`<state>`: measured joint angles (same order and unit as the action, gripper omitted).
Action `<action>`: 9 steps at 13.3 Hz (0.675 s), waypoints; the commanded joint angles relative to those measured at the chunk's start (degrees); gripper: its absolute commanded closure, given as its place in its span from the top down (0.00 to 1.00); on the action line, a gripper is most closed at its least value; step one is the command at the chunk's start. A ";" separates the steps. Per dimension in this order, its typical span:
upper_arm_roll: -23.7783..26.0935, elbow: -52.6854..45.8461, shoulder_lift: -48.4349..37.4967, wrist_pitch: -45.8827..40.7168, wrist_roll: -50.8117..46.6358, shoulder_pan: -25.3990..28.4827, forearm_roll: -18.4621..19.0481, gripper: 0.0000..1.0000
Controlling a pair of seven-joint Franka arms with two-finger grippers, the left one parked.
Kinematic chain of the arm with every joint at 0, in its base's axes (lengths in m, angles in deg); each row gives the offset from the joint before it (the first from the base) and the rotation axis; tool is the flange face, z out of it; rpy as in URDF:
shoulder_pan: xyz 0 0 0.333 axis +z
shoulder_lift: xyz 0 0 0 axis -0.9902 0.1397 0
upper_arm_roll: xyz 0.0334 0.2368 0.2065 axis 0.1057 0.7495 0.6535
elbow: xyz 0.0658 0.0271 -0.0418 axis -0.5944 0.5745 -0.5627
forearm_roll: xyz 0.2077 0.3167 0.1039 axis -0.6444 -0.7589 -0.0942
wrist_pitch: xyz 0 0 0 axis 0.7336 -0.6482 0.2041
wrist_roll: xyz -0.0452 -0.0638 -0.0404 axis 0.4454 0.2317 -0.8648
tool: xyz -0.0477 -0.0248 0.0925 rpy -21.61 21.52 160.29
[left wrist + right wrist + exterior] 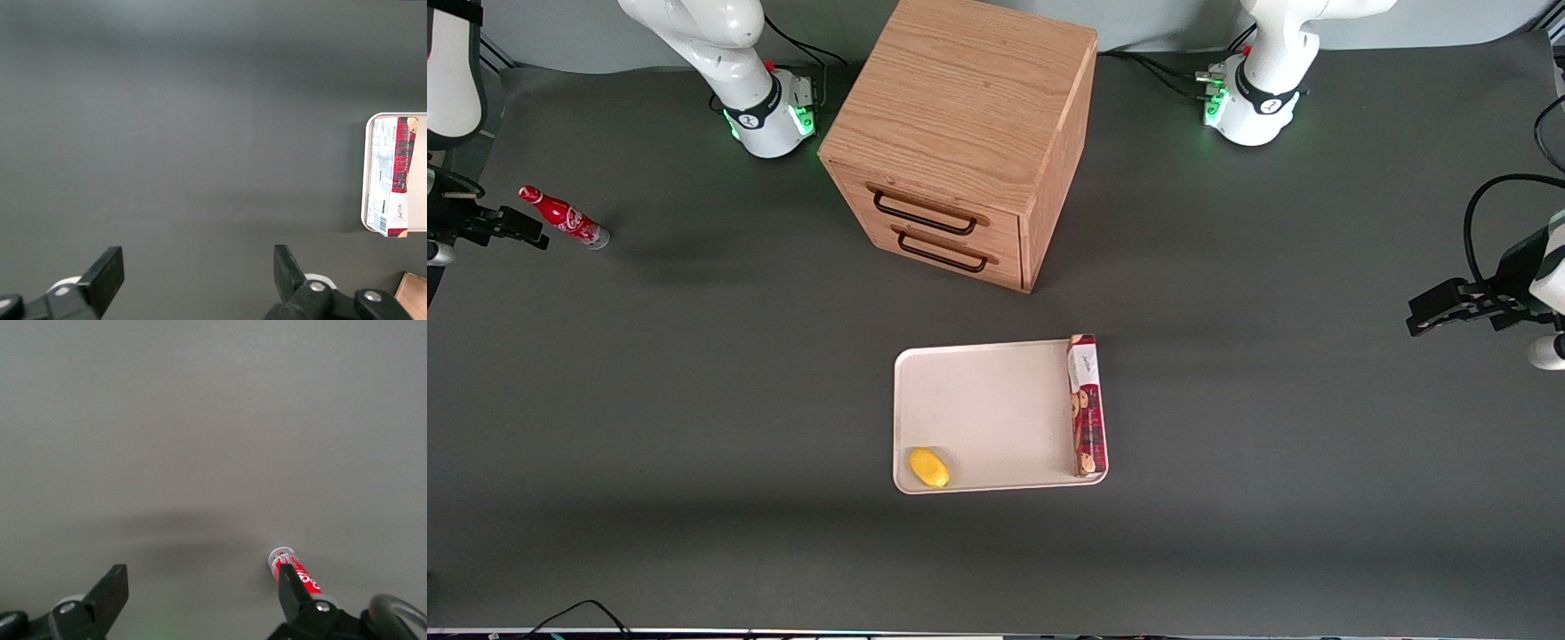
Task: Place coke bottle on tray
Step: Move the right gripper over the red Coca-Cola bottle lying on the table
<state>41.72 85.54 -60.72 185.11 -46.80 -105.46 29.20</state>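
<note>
Front view, one coke bottle (565, 217), one tray (983, 413), gripper (516, 227) beside bottle

Red coke bottle (564, 217), off-white tray (978, 409), black gripper (511, 227).

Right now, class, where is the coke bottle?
The bottle lies on the table at the working arm's end, beside the open gripper, well apart from the tray.

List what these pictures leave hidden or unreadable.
- Coke bottle: right wrist view, cap end hidden by a gripper finger.
- Cookie box: left wrist view, small print too small.
- Cabinet: front view, drawers shut, contents hidden.
- Tray: left wrist view, mostly cut off by the edge.
</note>
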 commanded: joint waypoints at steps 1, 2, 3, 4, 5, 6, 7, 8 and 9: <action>0.68 7.97 -4.72 4.89 3.92 -5.76 0.51 1.00; 0.68 8.86 -4.64 6.12 6.81 -8.65 0.51 1.00; 0.68 9.21 -4.12 7.27 10.67 -11.73 0.51 1.00; 0.68 9.30 -3.85 8.15 13.84 -14.54 0.51 1.00; 0.68 9.48 -3.85 8.16 15.61 -16.57 0.51 1.00; 0.59 9.48 -3.76 8.24 17.89 -18.77 0.51 1.00; 0.59 9.57 -3.07 8.42 20.00 -21.57 0.51 1.00; 0.59 10.61 -2.63 9.38 21.33 -23.34 0.51 1.00; 0.42 12.02 -2.62 11.39 21.78 -24.14 0.42 1.00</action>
<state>41.69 94.61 -62.68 193.13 -27.15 -127.44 29.33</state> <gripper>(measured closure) 0.000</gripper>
